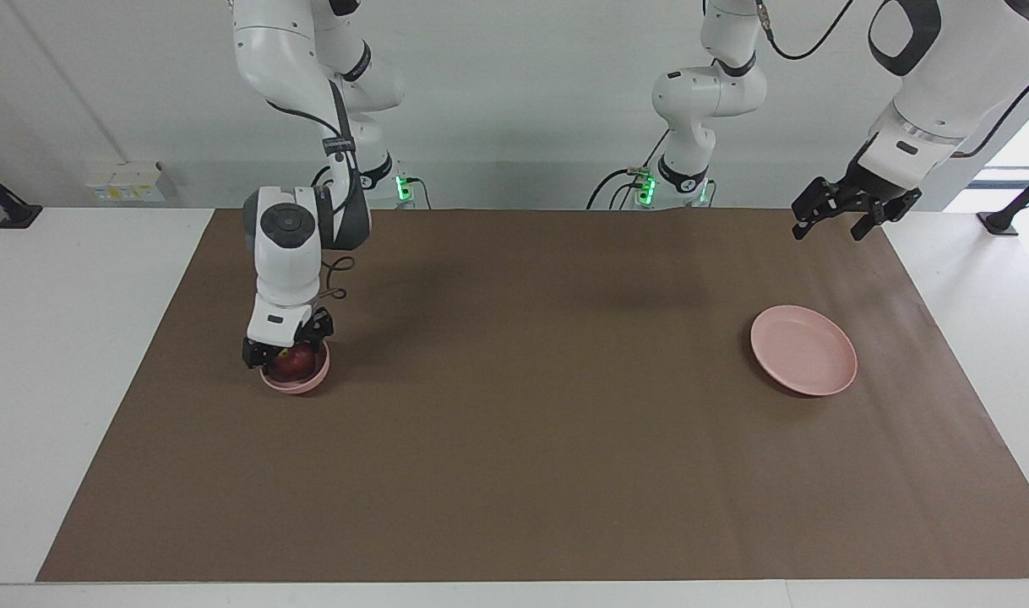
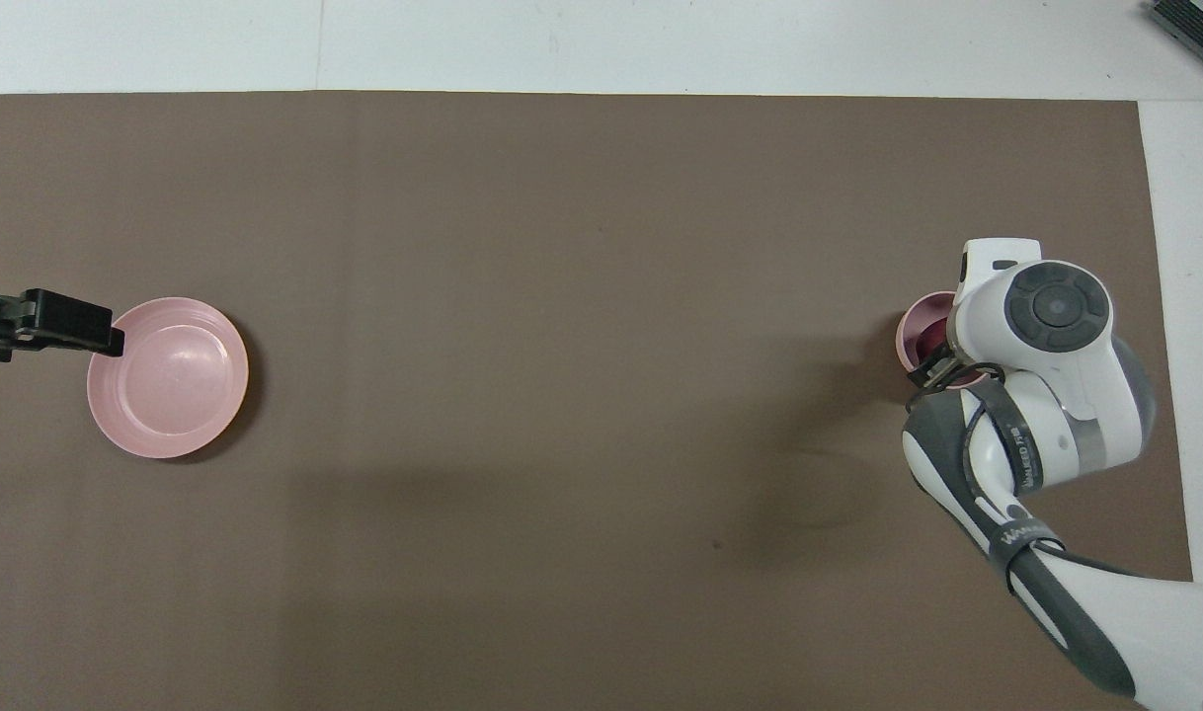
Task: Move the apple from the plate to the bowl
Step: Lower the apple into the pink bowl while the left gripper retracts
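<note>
Faintly legible strap lettering; apple [image 1: 292, 364] in bowl [image 1: 296, 382].

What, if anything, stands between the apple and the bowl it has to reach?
Nothing visible does: the apple already sits in the bowl, directly under the right claw. The plate is bare.

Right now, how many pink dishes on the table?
2: the bowl with the apple at the right arm's end, and the plate, bare, at the left arm's end. None seems hidden.
</note>
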{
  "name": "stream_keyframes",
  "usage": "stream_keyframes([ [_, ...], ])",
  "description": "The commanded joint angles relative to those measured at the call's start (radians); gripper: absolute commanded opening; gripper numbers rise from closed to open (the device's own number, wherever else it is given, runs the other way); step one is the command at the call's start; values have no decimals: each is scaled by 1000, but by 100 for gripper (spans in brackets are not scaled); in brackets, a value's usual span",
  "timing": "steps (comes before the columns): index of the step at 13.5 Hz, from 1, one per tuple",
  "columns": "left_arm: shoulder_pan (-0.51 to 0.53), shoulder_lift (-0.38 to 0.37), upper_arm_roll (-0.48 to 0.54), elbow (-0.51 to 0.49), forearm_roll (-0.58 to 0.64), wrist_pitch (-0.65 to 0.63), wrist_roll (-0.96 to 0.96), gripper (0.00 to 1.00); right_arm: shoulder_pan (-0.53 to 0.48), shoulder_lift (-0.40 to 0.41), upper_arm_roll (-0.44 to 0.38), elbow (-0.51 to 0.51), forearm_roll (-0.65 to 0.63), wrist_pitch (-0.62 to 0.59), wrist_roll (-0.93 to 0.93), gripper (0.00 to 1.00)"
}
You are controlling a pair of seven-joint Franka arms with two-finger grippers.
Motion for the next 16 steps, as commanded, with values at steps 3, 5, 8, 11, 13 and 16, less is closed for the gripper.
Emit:
stream_keyframes([
  [3,-98,17,80,61,76,-30,35,100,-15,-6,9,-3,-9,19,41,100],
  [5,-87,11,78,58,65,-18,38,100,-4,-9,11,14,-7,6,77,100],
  [8,-90,0,77,47,67,-29,59,100,-1,-26,11,43,93,-43,69,100],
  [11,-90,6,75,59,73,-55,75,100,5,-64,11,60,161,-96,69,100],
  [13,-88,9,75,71,70,-113,75,100,5,-95,11,77,228,-135,68,100],
  [16,-88,35,75,121,68,-176,75,100,-2,-156,8,82,356,-146,129,100],
])
